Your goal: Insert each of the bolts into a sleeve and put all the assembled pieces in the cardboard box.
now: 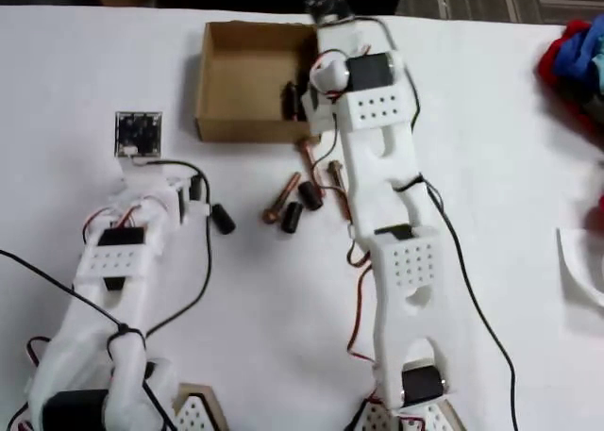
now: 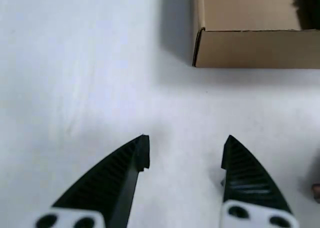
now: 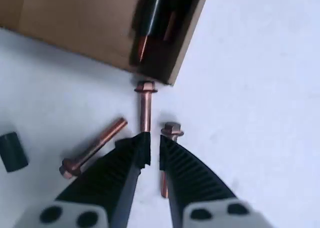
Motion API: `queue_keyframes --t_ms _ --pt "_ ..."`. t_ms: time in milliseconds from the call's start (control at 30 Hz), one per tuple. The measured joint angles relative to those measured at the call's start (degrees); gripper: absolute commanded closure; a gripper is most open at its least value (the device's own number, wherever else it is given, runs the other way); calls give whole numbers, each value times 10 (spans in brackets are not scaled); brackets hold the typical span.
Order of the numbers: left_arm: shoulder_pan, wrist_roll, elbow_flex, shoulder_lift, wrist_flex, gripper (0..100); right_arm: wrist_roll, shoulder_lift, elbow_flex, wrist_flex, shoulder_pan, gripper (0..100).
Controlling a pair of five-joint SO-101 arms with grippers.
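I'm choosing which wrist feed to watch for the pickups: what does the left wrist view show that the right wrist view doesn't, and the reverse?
Left wrist view, not the right: the left gripper, open over bare table beside the cardboard box at an outer corner. Right wrist view, not the left: the right gripper, fingers narrowly apart, by three loose bolts, a black sleeve off to one side, and a sleeved bolt lying in the box. Both: the cardboard box and the white table.
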Motion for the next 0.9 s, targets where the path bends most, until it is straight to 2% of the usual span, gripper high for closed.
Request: queue_keyframes --t_ms 167,367,600,900 --pt "-1 0 0 0 0 751 2 -108 238 -2 -17 974" --pt "-1 0 0 0 0 751 81 -142 403 -65 -71 974" --pt "-1 0 0 0 0 751 97 -117 436 -166 -84 860" --pt "0 0 0 0 0 751 97 -90 434 -195 -81 854"
